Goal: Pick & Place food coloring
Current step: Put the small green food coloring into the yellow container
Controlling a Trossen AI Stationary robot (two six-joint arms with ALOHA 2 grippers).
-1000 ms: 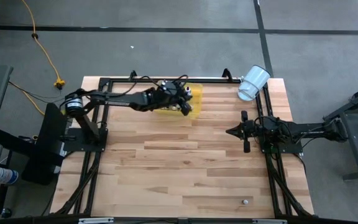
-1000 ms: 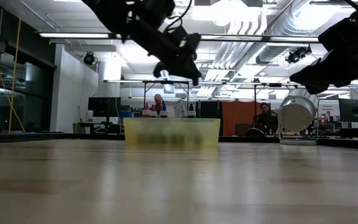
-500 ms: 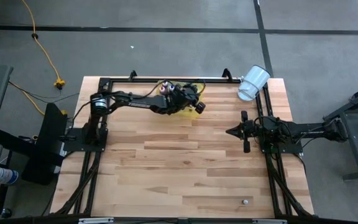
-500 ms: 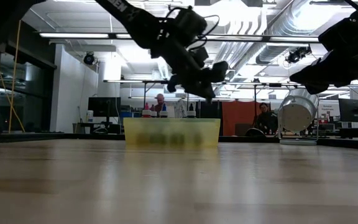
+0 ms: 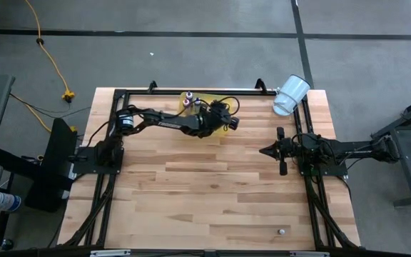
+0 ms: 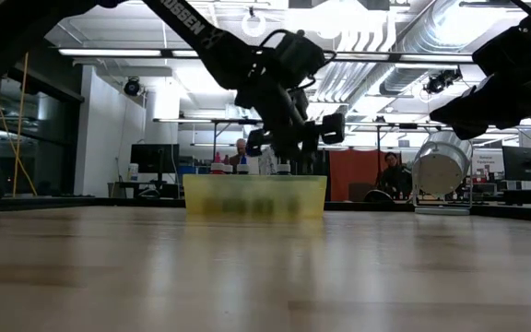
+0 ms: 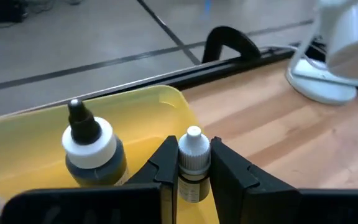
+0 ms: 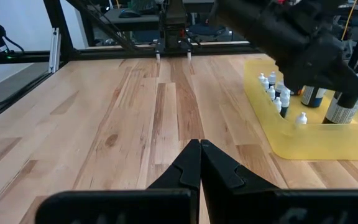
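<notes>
The yellow tray (image 5: 222,130) stands on the table's far side and holds several tiny food coloring bottles (image 8: 277,93). A taller dark bluish bottle (image 7: 92,149) with a white collar stands in it too. My left gripper (image 7: 193,163) hangs over the tray's right end (image 6: 293,138), shut on a small white-capped bottle (image 7: 193,144). One more tiny whitish bottle (image 5: 282,231) lies by the table's near edge. My right gripper (image 5: 264,150) waits shut, above the table's right part. My left gripper pinches the small bottle's body just below its white cap (image 7: 193,177) between the two fingers. The cap stands up above the fingers (image 7: 166,163), so the bottle is upright. The fingers hide its lower part, so whether it touches the tray floor does not show.
A white cylinder stands tilted on a round-based stand at the far right corner, well apart from the tray. A black frame rail with clamps (image 7: 229,43) runs along the far edge. Bare wood lies between the tray and the near edge.
My left gripper has moved toward the table's right and come down toward the tray's right end, carrying the small bottle. Its arm has swung off the tray's left part, where pink-capped bottles now show.
</notes>
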